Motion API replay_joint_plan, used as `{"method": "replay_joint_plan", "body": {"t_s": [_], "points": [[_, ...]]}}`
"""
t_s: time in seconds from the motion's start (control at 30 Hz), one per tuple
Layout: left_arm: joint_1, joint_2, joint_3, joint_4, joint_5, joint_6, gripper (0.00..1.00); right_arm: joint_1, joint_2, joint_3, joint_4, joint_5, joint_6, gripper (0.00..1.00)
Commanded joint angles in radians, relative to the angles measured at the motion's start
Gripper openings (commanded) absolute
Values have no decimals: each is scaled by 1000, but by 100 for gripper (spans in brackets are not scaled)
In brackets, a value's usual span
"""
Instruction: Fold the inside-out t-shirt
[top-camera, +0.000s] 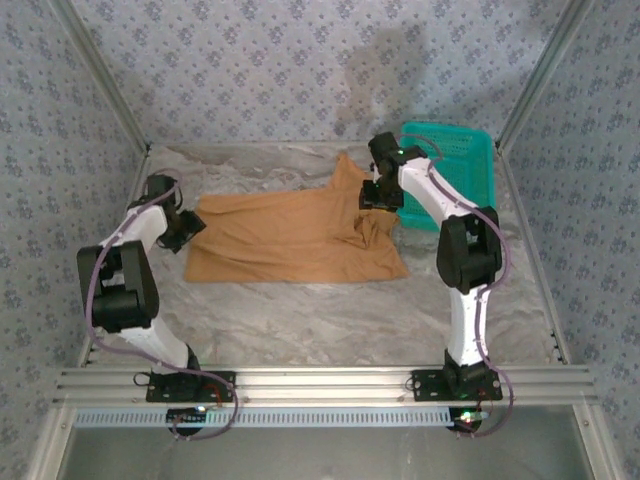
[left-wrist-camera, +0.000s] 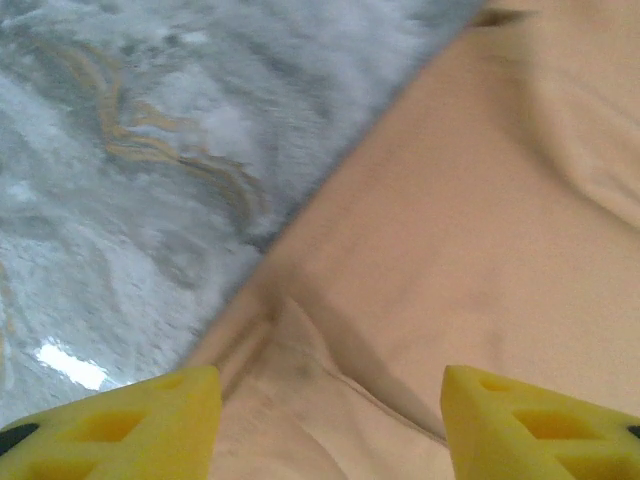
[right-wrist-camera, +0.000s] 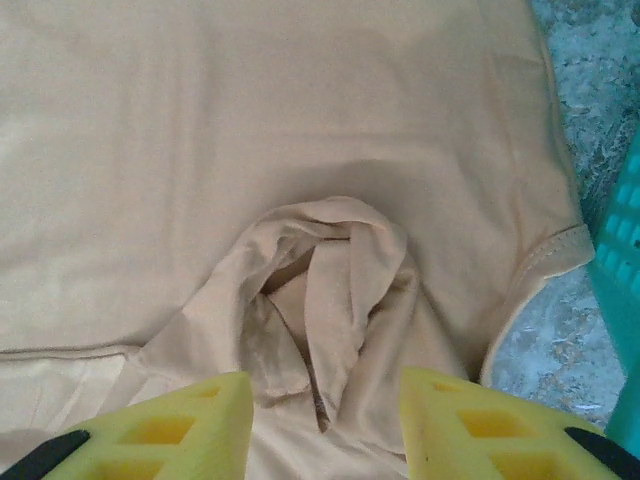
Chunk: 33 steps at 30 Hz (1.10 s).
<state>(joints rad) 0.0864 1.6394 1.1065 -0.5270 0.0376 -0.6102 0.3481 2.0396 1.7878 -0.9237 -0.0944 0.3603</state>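
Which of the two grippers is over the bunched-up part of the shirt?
The right gripper: a crumpled knot of the t-shirt lies between its open jaws, near the teal basket. The left gripper faces a flat edge.

Two matching robot arms, the left arm (top-camera: 160, 342) and the right arm (top-camera: 465, 320), are built from slim white links joined by bulky black motor housings. A grey-purple cable loops loosely along each one, and a small green light glows near the right arm's wrist. The left gripper (left-wrist-camera: 330, 425) and the right gripper (right-wrist-camera: 325, 425) each carry two blocky yellow fingers (left-wrist-camera: 140, 415) with triangular cut-outs and black patches at their outer edges.
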Motion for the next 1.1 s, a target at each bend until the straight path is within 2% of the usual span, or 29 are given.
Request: {"method": "replay_joint_plan", "body": {"t_s": [0.0, 0.1, 0.17, 0.27, 0.47, 0.7, 0.87, 0.97, 1.07], "points": [[-123, -189, -107, 46, 18, -26, 63, 30, -151, -159, 9, -50, 45, 41], [-158, -204, -249, 236, 211, -121, 63, 71, -257, -389, 143, -117, 104, 34], [-154, -154, -273, 271, 263, -138, 64, 87, -279, -485, 198, -140, 126, 28], [-117, -103, -269, 245, 265, -107, 64, 79, -280, -583, 235, -141, 138, 19], [48, -94, -360, 216, 267, -66, 67, 40, -290, -756, 271, -76, 156, 17], [193, -137, -465, 182, 276, -5, 67, 95, -372, -945, 234, -5, 181, 16], [164, -234, -448, 138, 268, -6, 67, 143, -508, -931, 154, 34, 195, 15], [66, -298, -385, 90, 236, -4, 66, 189, -565, -824, 143, 69, 184, 19], [-26, -351, -341, 52, 167, 3, 66, 217, -563, -742, 220, 70, 156, 27]]}}
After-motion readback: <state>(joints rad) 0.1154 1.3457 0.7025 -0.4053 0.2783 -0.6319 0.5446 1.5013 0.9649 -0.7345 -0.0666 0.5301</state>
